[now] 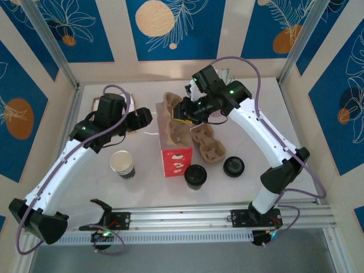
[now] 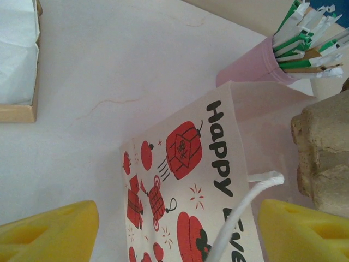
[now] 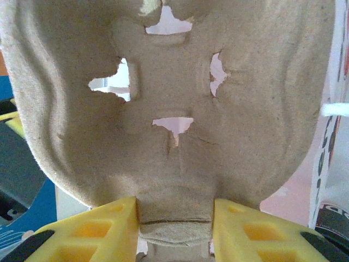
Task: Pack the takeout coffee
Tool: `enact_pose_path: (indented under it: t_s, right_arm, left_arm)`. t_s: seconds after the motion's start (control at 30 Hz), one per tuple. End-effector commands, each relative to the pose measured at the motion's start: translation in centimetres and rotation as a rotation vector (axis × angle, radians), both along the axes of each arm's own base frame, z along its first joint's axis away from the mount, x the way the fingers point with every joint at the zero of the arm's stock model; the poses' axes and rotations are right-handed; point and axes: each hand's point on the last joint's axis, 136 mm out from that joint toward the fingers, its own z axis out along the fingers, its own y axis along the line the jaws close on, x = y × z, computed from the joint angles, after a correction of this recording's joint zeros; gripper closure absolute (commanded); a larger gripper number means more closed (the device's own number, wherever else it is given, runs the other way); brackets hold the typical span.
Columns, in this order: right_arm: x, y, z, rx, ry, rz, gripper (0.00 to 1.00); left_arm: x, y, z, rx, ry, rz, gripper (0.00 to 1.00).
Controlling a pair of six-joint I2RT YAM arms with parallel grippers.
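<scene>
I'm watching the right gripper (image 3: 174,232) clamping the pulp cup carrier (image 3: 174,109) at the top of the red-and-white bag (image 1: 176,161), the left gripper (image 2: 180,232) gaping, seemingly astride the bag's edge, while the lidded takeout coffee (image 1: 195,176) is standing just beside that bag.

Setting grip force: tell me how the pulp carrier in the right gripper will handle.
The pulp carrier looks thin and moulded, so probably light yet fairly stiff. Ragged tears at its holes suggest a hard pinch could rip it. Its rough surface likely resists slipping.
</scene>
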Motion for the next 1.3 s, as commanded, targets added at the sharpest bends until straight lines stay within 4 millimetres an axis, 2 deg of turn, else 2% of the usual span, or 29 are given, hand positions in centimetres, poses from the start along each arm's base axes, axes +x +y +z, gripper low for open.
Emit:
enact_pose_path:
  t_s: [0.0,0.33,0.43,0.63,0.97,1.27]
  right_arm:
    - [0.0,0.1,0.2,-0.006,0.023,-0.008,0.61]
    - [0.3,0.7,-1.1,-0.037,0.050,0.005,0.61]
    - [0.1,0.8,-0.9,-0.033,0.046,0.009,0.61]
    - [-0.1,0.8,0.7,-0.015,-0.002,0.006,0.62]
    - [1.1,0.8,1.6,0.001,-0.081,-0.021,0.64]
    - [0.5,0.4,0.5,-0.004,-0.101,-0.026,0.65]
  left_arm:
    - [0.5,-0.1,0.3,-0.020,-0.020,-0.014,0.23]
    - [0.4,-0.1,0.0,-0.027,-0.013,-0.018,0.24]
    - [0.4,-0.2,-0.2,-0.028,-0.009,-0.020,0.24]
    - [0.5,-0.3,-0.3,-0.032,-0.007,-0.023,0.25]
    - [0.5,-0.4,-0.3,-0.039,-0.005,-0.027,0.25]
    - [0.5,-0.5,-0.4,-0.042,0.002,-0.028,0.26]
